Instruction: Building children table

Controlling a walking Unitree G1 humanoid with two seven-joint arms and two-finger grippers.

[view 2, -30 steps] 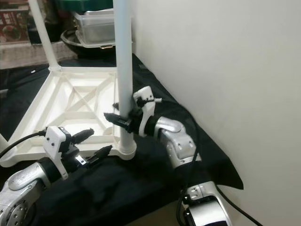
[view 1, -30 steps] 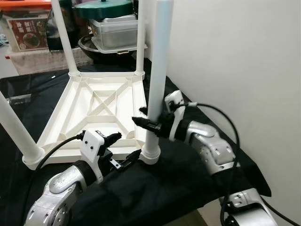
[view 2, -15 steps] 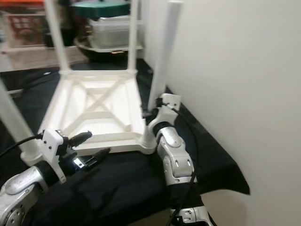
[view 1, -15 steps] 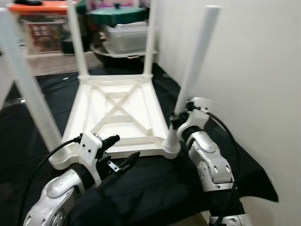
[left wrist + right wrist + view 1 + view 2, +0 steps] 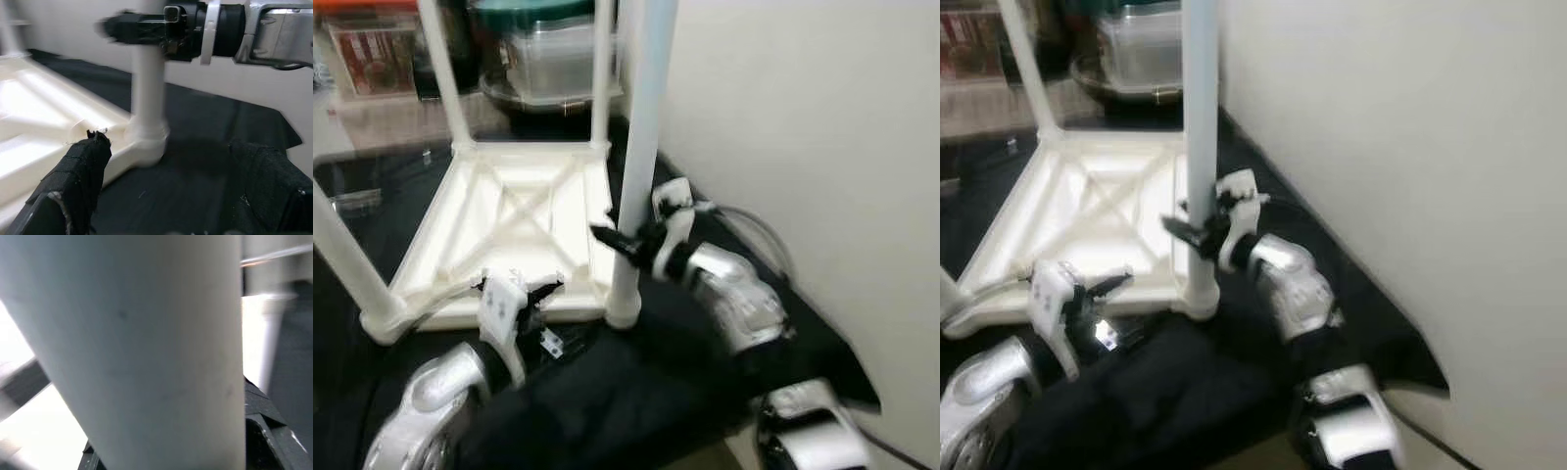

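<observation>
Here the right pincer (image 5: 625,242) is clenched around the upright white leg (image 5: 636,147), its long axis vertical, seated in the near-right corner socket of the upturned tabletop (image 5: 519,220) on the black-draped bench (image 5: 636,392). The left pincer (image 5: 546,311), released, waits at seven o'clock.

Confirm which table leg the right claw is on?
The near-right leg, nearest the wall: the right claw grips it above its socket. The other legs stand free.
</observation>
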